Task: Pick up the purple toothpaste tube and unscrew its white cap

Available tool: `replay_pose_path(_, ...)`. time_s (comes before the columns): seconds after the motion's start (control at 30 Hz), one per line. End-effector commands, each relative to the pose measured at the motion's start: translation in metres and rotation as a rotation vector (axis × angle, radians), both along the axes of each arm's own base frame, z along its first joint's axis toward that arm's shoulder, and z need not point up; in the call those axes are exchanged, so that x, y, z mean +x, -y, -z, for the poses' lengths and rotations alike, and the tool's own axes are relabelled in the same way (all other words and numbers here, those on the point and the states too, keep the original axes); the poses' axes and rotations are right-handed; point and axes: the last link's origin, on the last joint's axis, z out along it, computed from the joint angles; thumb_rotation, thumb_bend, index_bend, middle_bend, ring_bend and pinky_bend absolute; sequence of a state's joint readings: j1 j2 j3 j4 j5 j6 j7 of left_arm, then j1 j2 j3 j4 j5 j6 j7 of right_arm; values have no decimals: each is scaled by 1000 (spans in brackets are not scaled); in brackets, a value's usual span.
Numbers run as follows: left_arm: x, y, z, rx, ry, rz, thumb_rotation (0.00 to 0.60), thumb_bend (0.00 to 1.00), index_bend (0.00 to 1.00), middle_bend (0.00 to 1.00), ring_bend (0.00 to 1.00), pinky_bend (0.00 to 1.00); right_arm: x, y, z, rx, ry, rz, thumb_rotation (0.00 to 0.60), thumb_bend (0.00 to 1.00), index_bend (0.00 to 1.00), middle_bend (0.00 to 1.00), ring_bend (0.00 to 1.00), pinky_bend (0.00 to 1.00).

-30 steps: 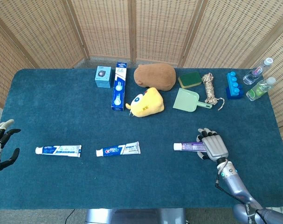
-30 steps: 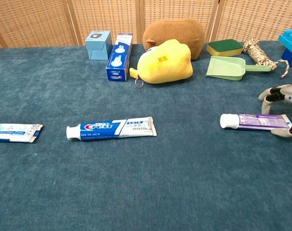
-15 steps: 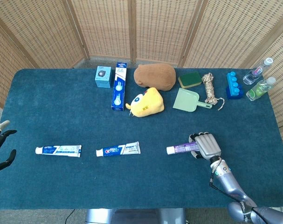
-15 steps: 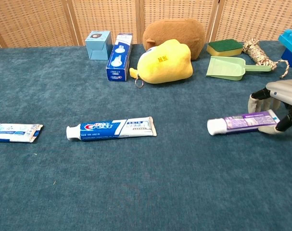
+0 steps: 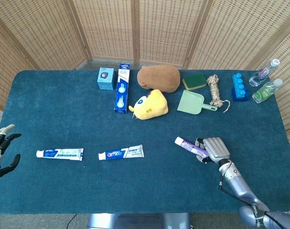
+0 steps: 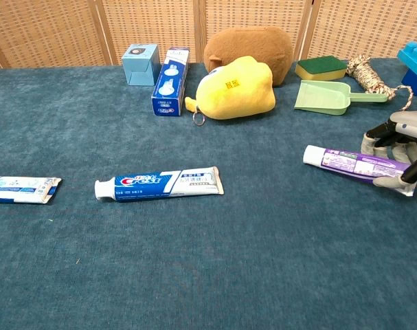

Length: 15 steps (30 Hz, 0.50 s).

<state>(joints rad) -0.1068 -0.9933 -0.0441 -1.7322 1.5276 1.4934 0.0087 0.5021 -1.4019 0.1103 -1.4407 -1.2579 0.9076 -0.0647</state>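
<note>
The purple toothpaste tube [image 5: 190, 147] [image 6: 352, 163] has its white cap [image 5: 178, 140] [image 6: 310, 154] pointing left and up, tilted off the blue table. My right hand [image 5: 215, 149] [image 6: 398, 144] grips the tube's tail end, fingers curled around it. At the far left edge of the head view my left hand [image 5: 0, 151] hangs with fingers apart, holding nothing, well away from the tube; the chest view does not show it.
Two blue-and-white toothpaste tubes [image 5: 121, 152] [image 5: 59, 153] lie in a row left of the purple one. Behind are a yellow plush [image 5: 150, 105], brown plush [image 5: 158, 78], toothpaste box [image 5: 121, 88], small blue box [image 5: 105, 78], green dustpan [image 5: 193, 102], sponge [image 5: 195, 81], rope [image 5: 214, 90], blue block [image 5: 240, 86], bottles [image 5: 265, 84].
My right hand closed on the purple tube, dragged it left, then lifted it so the cap end swung up and toward the back. The left hand shifted slightly.
</note>
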Motion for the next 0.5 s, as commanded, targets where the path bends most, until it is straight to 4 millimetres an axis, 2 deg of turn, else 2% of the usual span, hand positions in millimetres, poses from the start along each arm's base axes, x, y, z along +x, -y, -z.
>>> replay_pose_path(0.03, 1, 0, 1, -3, 0, 1, 600, 387, 208, 110, 122, 182, -2, 0, -6, 32, 39, 19, 600, 501, 939, 721, 708, 731)
replay_pose_path(0.5, 9, -11, 8, -41, 7, 13, 600, 386, 214, 113, 139, 246, -4, -7, -26, 216, 222, 137, 600, 521, 960, 775, 791, 775)
